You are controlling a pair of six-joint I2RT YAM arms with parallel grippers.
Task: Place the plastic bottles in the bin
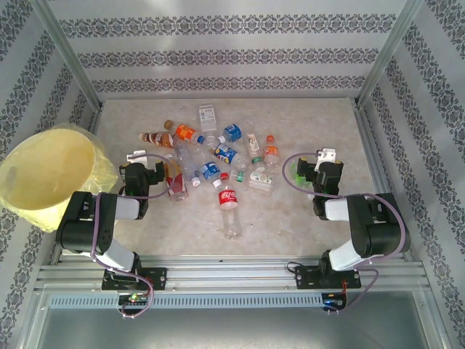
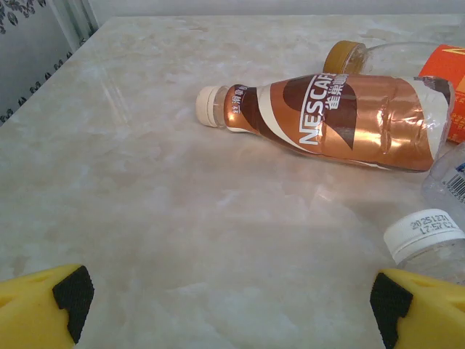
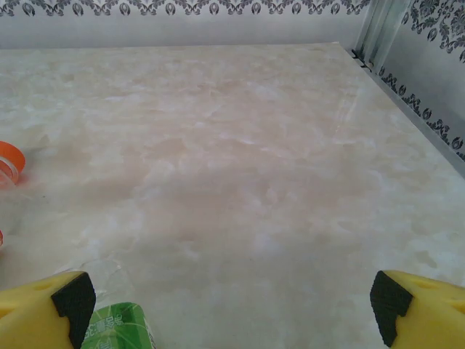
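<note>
Several plastic bottles (image 1: 218, 156) lie scattered across the middle of the table. A brown-labelled one (image 2: 334, 120) lies on its side ahead of my left gripper (image 2: 232, 305), which is open over bare tabletop. A white-capped clear bottle (image 2: 425, 236) sits by its right finger. In the top view the left gripper (image 1: 149, 166) is at the left edge of the pile. A red-labelled bottle (image 1: 228, 200) lies nearest the arms. The bin (image 1: 47, 174) stands off the table's left edge. My right gripper (image 3: 232, 305) is open, with a green-labelled bottle (image 3: 116, 327) beside its left finger.
Patterned walls and aluminium posts (image 1: 69, 54) enclose the marble-look table (image 1: 327, 123). A clear bottle with a white label (image 1: 208, 115) lies at the back of the pile. An orange cap (image 3: 9, 161) shows at the left of the right wrist view. A metal rail (image 1: 374, 156) lines the right side.
</note>
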